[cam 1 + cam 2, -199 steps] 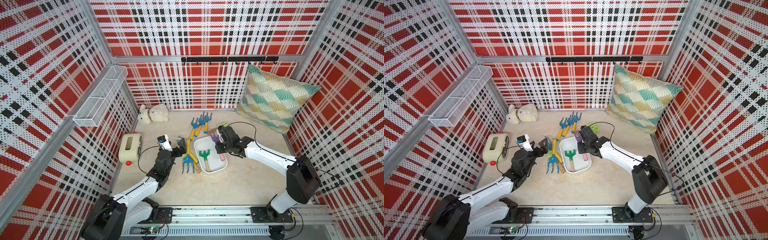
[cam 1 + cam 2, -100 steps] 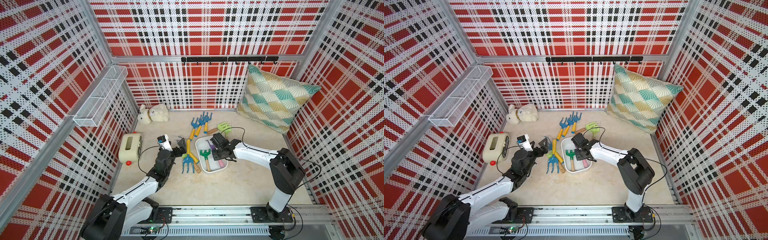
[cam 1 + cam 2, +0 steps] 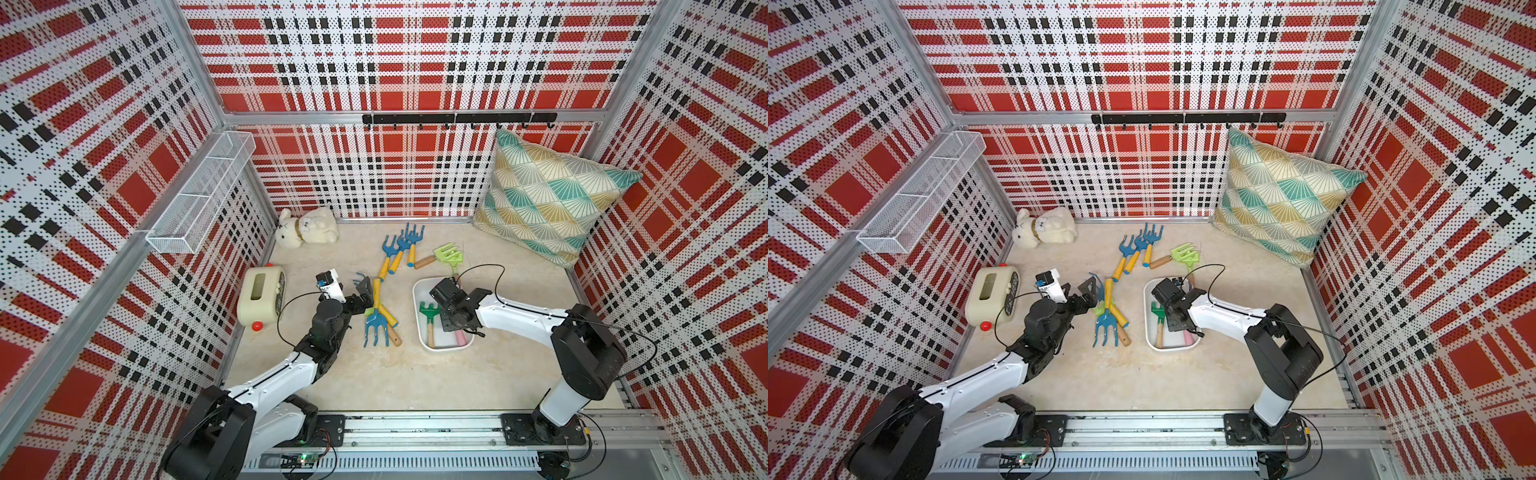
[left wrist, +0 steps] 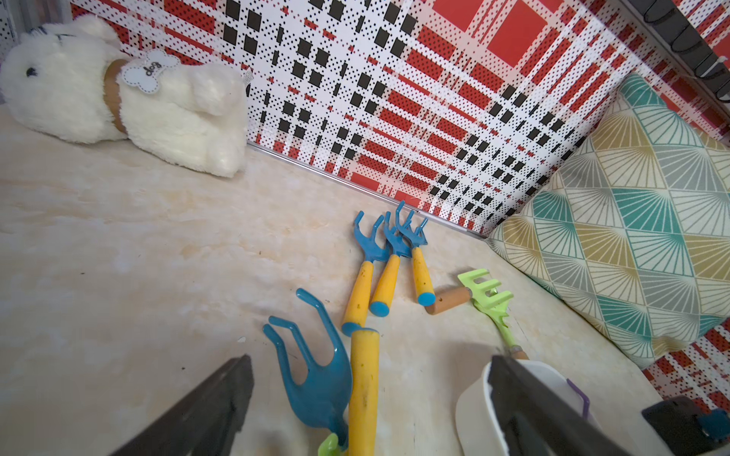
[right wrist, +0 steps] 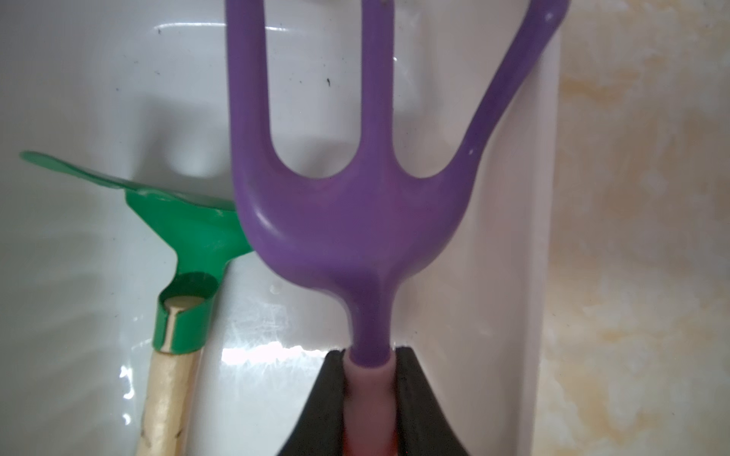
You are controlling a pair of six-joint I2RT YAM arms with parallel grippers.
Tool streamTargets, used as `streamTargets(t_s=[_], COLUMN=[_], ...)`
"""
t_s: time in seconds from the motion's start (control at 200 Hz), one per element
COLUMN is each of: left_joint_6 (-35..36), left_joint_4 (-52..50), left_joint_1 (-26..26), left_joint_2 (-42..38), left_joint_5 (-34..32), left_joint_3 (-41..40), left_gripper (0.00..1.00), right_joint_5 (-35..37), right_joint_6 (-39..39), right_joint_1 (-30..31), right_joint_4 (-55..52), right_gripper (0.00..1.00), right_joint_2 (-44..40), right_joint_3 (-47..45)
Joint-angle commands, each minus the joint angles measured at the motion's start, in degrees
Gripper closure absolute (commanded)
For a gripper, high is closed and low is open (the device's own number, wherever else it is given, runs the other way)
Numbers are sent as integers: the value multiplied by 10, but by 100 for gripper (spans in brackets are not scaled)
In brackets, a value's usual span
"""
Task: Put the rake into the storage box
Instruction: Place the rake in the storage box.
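The storage box (image 3: 417,291) (image 3: 1148,328) is a shallow white tub on the floor right of centre. My right gripper (image 3: 454,323) (image 3: 1177,320) (image 5: 369,355) reaches down into it, shut on the pink handle of a purple rake (image 5: 347,221). That rake lies along the box's wall (image 5: 545,197), and its handle end (image 3: 460,337) shows in a top view. A green rake (image 3: 428,309) (image 5: 189,233) lies beside it in the box. My left gripper (image 3: 365,293) (image 3: 1090,293) (image 4: 367,363) stands open over a blue rake head (image 4: 320,379) and a yellow handle (image 4: 363,387).
Several blue rakes with yellow handles (image 3: 399,245) and a light green one (image 3: 446,253) lie near the back. More rakes (image 3: 376,326) are piled by my left gripper. A plush dog (image 3: 307,226), a cream toy (image 3: 262,295), a pillow (image 3: 548,203) and a wire basket (image 3: 199,199) line the edges.
My right gripper has carried the purple rake from the box's far rim down into the box, beside the green rake. The left arm has not moved.
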Motion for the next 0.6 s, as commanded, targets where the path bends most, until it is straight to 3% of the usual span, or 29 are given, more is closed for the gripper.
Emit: streamTargets(t_s=[0.0,0.21,0.366,0.596], left_joint_6=[8,-1,-25,-89], left_joint_4=[-2,-2,-6,-9], left_joint_1=[-6,-2,23,111], left_joint_2=[9,30,59,96], left_joint_5=[-8,-17,-13,78], left_joint_3=[11,18,23,18], left_gripper=[0,0,0,1], right_joint_5=[13,-28,-99,-200], right_joint_6=[10,-4,-17,-14], right_joint_1=[2,9,22,30], right_joint_4=[-26,-1,64,150], right_gripper=[56,34,21,24], right_joint_2=[-32,-88,-123,-87], right_joint_3=[-4,6,5,44])
